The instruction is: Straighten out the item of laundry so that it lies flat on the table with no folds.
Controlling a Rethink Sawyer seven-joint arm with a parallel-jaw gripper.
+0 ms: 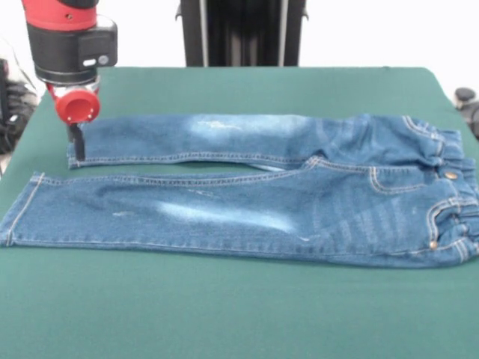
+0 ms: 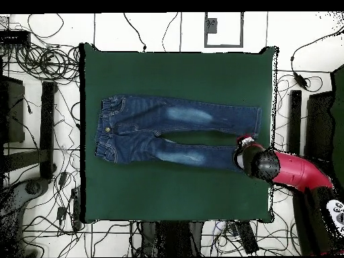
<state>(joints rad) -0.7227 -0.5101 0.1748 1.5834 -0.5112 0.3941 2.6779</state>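
1. Seen from the front, my arm comes down from the top left corner, nearly upright, red and black, with a red round part just above my gripper. My dark tip is at the hem of the far leg of the jeans, a little above the cloth; I cannot tell whether my jaws are parted or closed. The jeans lie across the table, both legs stretched out side by side toward the left, waistband at the right edge. The near leg reaches further left than the far one.

2. From overhead, my arm reaches in from the lower right, over the table's right side. My gripper sits over the hem of the lower leg of the jeans, waistband at the left.
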